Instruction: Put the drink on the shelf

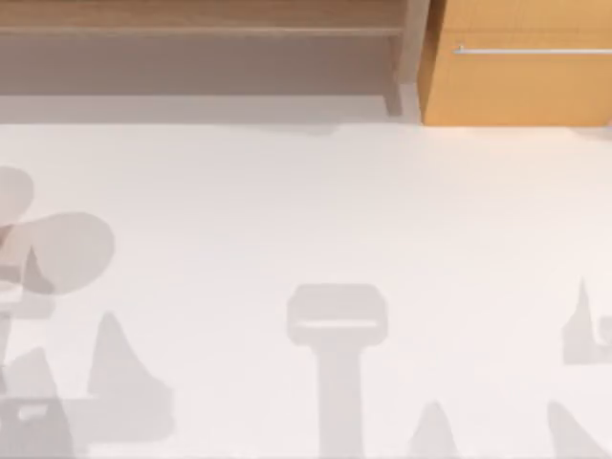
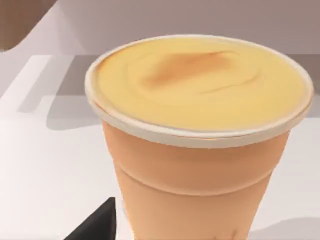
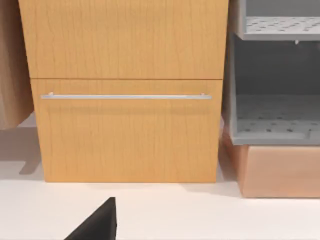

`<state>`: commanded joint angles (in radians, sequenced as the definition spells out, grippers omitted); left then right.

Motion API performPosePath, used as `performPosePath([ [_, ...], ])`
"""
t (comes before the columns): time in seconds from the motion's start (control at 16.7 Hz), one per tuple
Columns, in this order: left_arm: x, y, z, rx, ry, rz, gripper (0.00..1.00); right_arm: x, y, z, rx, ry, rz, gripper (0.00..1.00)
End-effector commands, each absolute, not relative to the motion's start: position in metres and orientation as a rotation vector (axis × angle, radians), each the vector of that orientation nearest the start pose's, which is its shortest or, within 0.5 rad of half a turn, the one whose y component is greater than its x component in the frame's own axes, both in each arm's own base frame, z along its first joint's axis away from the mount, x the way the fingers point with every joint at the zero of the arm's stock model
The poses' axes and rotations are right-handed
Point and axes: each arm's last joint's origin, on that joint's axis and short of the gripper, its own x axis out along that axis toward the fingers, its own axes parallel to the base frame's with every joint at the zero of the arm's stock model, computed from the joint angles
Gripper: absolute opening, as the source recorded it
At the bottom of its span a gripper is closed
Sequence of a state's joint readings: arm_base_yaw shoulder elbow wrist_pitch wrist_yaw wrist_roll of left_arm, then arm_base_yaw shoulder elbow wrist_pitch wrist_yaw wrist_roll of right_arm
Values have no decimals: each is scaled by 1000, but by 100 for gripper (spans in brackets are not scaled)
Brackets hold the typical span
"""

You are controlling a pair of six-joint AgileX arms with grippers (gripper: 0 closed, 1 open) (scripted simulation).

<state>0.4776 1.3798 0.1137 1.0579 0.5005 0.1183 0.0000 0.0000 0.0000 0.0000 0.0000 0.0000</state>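
Your drink (image 2: 200,135) sits right in front of the left wrist camera, upright, a tan-orange cup with a pale rim and a creamy yellow-orange top that has a darker smear across it. From that view you can see white tabletop (image 2: 45,175) around it and a shadowed band behind it, but you cannot tell whether the cup stands on the tabletop or is being carried. A dark wedge of the left claw (image 2: 97,225) pokes in just beside the cup's lower wall; whether it touches the cup, and how far the claw is spread, you cannot tell.

From above, the shelf (image 1: 201,19) runs along the tabletop's far edge, from the far-left corner towards the middle: a light-wood board, a grey recess under it and a grey upright post at its end. Just beside the post, towards the far-right corner, stands the orange-wood cabinet (image 1: 521,86) with its silver bar handle (image 1: 531,50). On the white tabletop in that view you see grey shadows only, several along the near edge and the left edge.

Your right wrist camera faces the cabinet front, with a grey perforated rack (image 3: 275,120) beside it on a wooden base. A dark tip of the right claw (image 3: 97,225) shows above the tabletop, well short of the cabinet; its spread cannot be told.
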Motion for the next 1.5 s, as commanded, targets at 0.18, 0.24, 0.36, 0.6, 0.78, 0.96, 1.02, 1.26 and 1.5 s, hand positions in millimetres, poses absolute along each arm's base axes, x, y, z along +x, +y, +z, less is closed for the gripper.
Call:
performPosePath([
  [0.18, 186, 89, 109, -4, 194, -26, 100, 106, -1, 160, 0, 0, 0, 100],
  [0.24, 186, 92, 106, -6, 197, -26, 100, 106, -1, 160, 0, 0, 0, 100],
  [0.36, 187, 94, 103, -9, 199, -27, 100, 106, -1, 160, 0, 0, 0, 100],
  [0.6, 186, 93, 103, -11, 203, -30, 100, 106, -1, 160, 0, 0, 0, 100],
  [0.78, 196, 95, 103, -9, 200, -28, 100, 106, -1, 160, 0, 0, 0, 100],
  [0.96, 222, 97, 99, -8, 199, -27, 100, 106, -1, 160, 0, 0, 0, 100],
  [1.02, 231, 96, 97, -9, 200, -27, 100, 106, -1, 160, 0, 0, 0, 100],
  [1.26, 262, 93, 88, -9, 200, -27, 100, 106, -1, 160, 0, 0, 0, 100],
  [1.5, 265, 92, 88, -9, 199, -27, 100, 106, -1, 160, 0, 0, 0, 100],
])
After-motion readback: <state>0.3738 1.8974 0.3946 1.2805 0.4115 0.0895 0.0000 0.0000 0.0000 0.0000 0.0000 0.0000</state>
